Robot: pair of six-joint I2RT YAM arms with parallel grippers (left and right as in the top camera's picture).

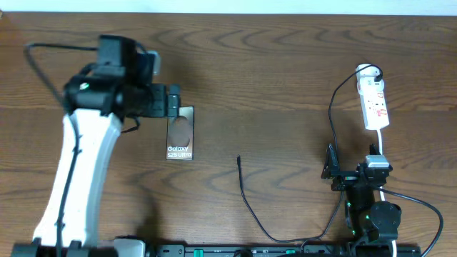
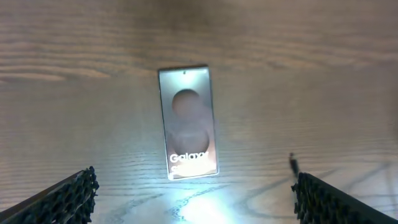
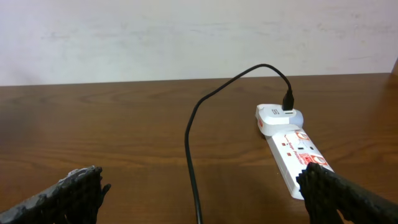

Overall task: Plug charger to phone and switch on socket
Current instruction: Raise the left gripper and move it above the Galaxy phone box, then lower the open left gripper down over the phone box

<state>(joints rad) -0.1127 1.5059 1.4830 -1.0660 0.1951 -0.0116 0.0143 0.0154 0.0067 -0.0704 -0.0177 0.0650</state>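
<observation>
The left fingers [image 2: 68, 199] are spread wide above the phone [image 2: 188, 122], which lies flat and face up on the counter [image 1: 285, 71], between them and touching neither. The tip of the charger [image 1: 246, 200] lies to the right of the phone, apart from it, with bare wood between. The right fingers [image 3: 68, 196], also spread wide, hold nothing. The socket [image 3: 292, 149] lies ahead of them, with open counter around it.
</observation>
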